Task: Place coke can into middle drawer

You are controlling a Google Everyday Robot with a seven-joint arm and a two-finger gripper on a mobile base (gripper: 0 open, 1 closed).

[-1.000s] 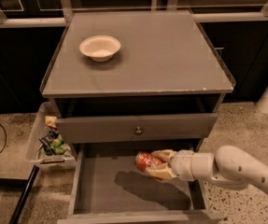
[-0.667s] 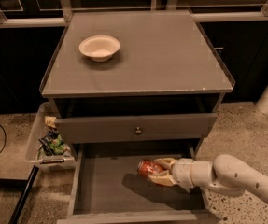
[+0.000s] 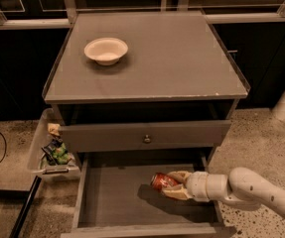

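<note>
Red with a silvery end, the coke can (image 3: 161, 181) is lying sideways inside the open middle drawer (image 3: 113, 201). It is sitting over the right part of the grey drawer floor, near the right wall. Its silvery end is pointing to the left. A dark shadow is showing on the floor under it, and I cannot tell if the can is touching the floor.

The gripper (image 3: 167, 184) is reaching into the drawer from the right side. Its two pale fingers (image 3: 178, 175) are squeezing the can, one above it and one below it. The white arm (image 3: 253, 191) is stretching away to the right edge.

Just above the open drawer, a grey drawer front (image 3: 181, 134) with a small round knob (image 3: 146, 139) is sitting closed. A white bowl (image 3: 106, 50) is resting on the grey cabinet top (image 3: 181, 58), toward the back left, well apart from the can. A clear bin (image 3: 38, 150) is hanging on the left side of the cabinet, and some snack packs (image 3: 56, 151) are lying in it.
</note>
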